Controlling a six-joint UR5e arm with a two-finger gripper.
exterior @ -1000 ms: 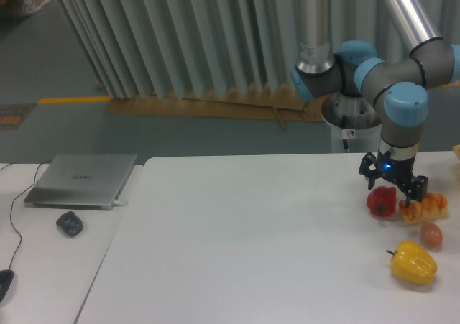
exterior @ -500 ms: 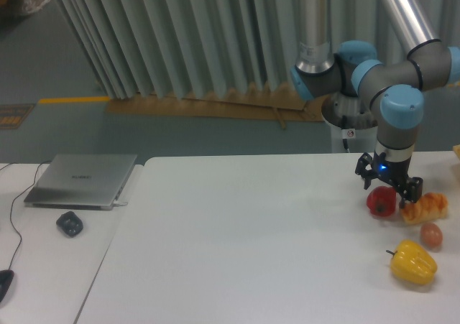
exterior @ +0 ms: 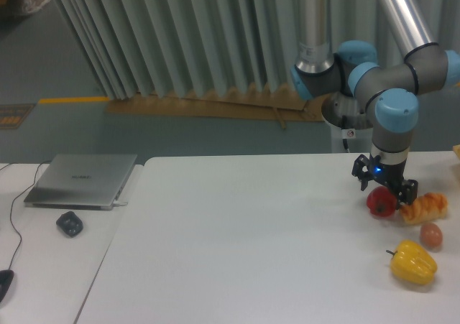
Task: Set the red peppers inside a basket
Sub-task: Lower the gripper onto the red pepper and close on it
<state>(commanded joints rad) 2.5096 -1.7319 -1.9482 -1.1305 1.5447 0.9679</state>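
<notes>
Red pepper point(exterior: 380, 203) is beneath the tool point(exterior: 384, 188), apparently open; it is not gripped. Centring before closing is advised, clear of the pastry point(exterior: 425, 207) at right.

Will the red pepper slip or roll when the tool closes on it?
The red pepper looks glossy and rounded, so it may slip or squirt sideways. Its lobes probably limit rolling. The pastry sits close beside it and might get nudged.
</notes>
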